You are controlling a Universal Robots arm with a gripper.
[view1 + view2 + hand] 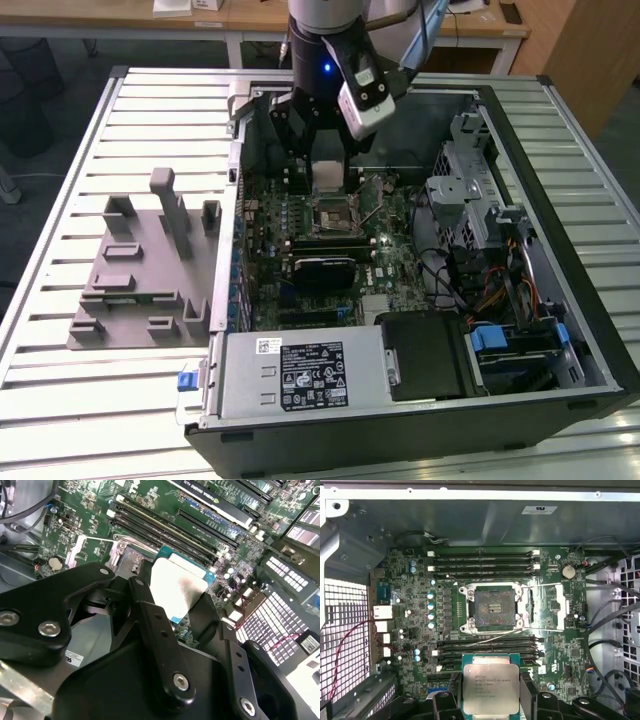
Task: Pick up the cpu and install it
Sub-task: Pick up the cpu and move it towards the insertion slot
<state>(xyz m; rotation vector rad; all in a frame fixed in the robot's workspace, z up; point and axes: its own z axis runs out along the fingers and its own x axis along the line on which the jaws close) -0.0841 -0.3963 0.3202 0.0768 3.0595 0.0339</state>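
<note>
With jaws clamped on two opposite edges, the gripper (pixel 491 702) holds the cpu (pixel 490 687) flat above the memory slots (pixel 487 647) beside the open socket (pixel 494 609), not yet over it.

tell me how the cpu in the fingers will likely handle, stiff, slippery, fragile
Probably stiff: the cpu lies flat though pinched only at two edges by the fingers. Its smooth metal top looks slippery, so the hold may slip if bumped. Likely light, thin as it is.
</note>
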